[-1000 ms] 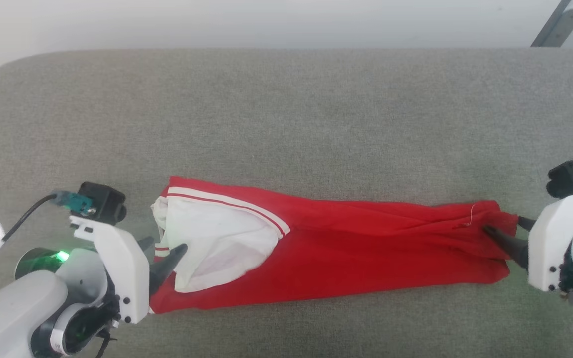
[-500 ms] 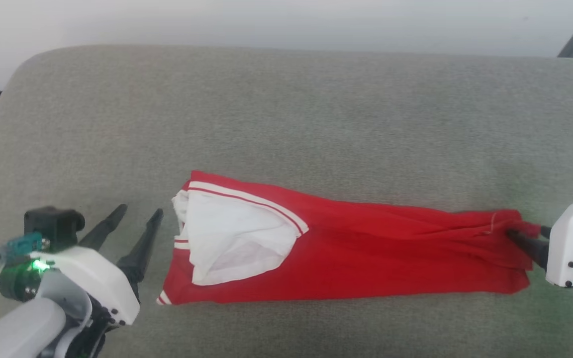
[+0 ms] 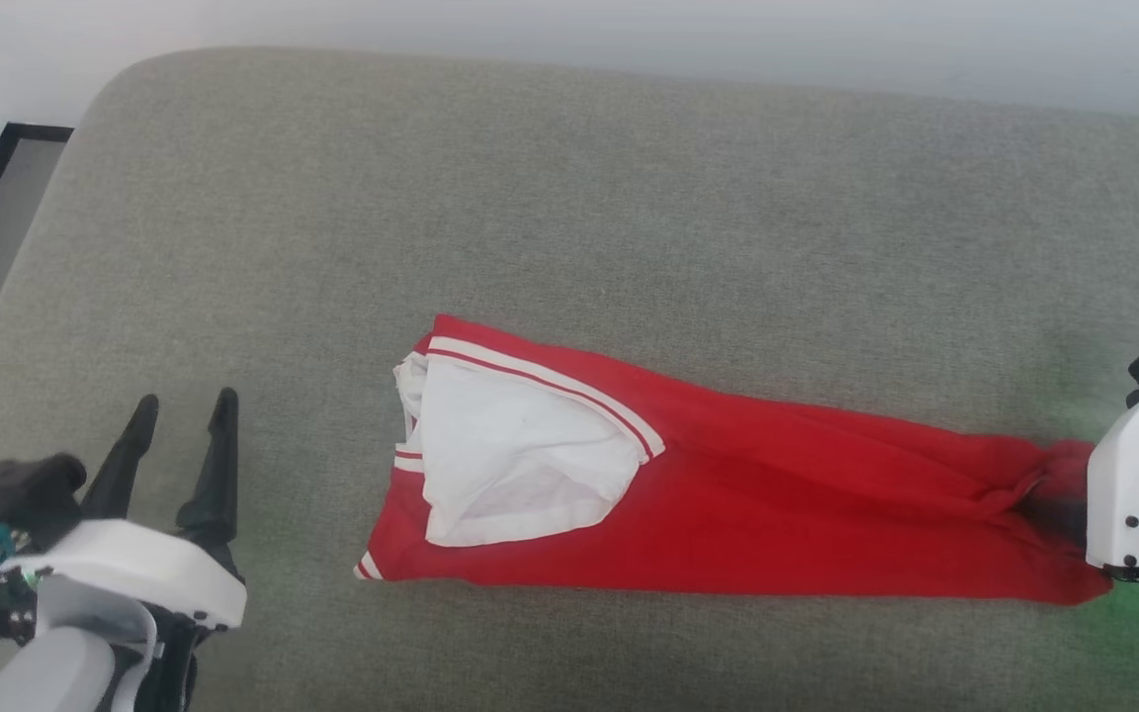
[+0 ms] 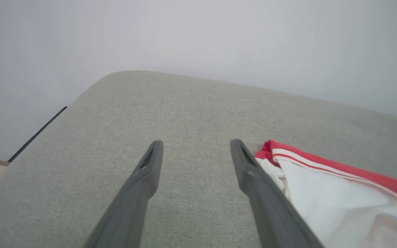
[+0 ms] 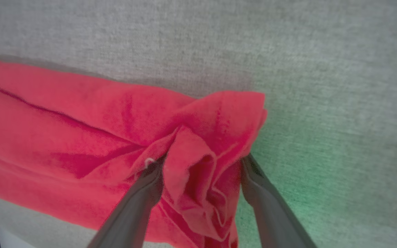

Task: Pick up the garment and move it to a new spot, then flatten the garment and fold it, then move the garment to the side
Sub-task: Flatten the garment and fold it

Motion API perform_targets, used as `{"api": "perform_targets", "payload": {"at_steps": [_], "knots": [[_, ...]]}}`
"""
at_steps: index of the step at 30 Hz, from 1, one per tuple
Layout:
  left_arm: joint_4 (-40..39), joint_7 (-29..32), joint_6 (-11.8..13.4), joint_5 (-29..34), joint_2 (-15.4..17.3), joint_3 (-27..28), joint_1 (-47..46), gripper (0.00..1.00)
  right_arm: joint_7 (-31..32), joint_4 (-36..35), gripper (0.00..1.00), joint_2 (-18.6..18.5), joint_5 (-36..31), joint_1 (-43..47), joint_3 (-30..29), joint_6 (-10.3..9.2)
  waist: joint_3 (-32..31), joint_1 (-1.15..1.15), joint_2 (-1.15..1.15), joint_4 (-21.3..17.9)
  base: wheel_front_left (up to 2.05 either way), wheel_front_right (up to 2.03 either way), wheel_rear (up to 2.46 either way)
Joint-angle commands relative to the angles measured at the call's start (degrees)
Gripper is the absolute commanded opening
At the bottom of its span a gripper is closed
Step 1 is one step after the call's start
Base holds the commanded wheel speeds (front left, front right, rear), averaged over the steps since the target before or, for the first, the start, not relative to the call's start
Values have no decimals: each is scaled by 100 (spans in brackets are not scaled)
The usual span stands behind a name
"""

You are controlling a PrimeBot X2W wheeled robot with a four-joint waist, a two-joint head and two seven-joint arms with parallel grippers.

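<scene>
The garment [image 3: 777, 494] lies as a narrow strip on the bench [image 3: 569, 198], running from 9 to 3 o'clock, with the white sleeve at 9. The left tool [image 3: 186, 398], at 8 o'clock, is spread and clear of the cloth. The right tool [image 5: 202, 160], at 3 o'clock, is spread and straddles the bunched red end.

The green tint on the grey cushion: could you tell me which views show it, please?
Head view: faint green glow on the cushion beside the right pincer. Right wrist view: stronger green patch right of the garment, picture slightly soft. Left wrist view: no green, evenly lit, hazy.
</scene>
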Motion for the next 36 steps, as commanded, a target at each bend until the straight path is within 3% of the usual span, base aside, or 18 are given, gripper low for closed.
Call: {"api": "perform_targets", "payload": {"at_steps": [1,9,16,29,36], "knots": [[-1,-21,-61,77,-105,114,75,100,58,163,0,272,98,130,245,5,8,0,-1,24,0,0,0],[309,-23,-816,927,-1048,1484,733,100,65,-13,0,100,845,-92,169,4,-16,0,-1,12,0,0,0],[445,-23,-1279,1507,-1537,2093,885,100,-141,-120,0,-313,923,-168,-121,1,-50,0,-1,-148,0,0,0],[630,-23,-1746,2040,-1883,2450,641,100,-663,725,0,-1010,410,-495,-1069,-2,48,0,-1,-457,0,0,0],[743,-23,-1890,2165,-1953,2467,563,100,-964,983,0,-913,186,-692,-1151,-1,64,0,-1,-578,0,0,0]]}}
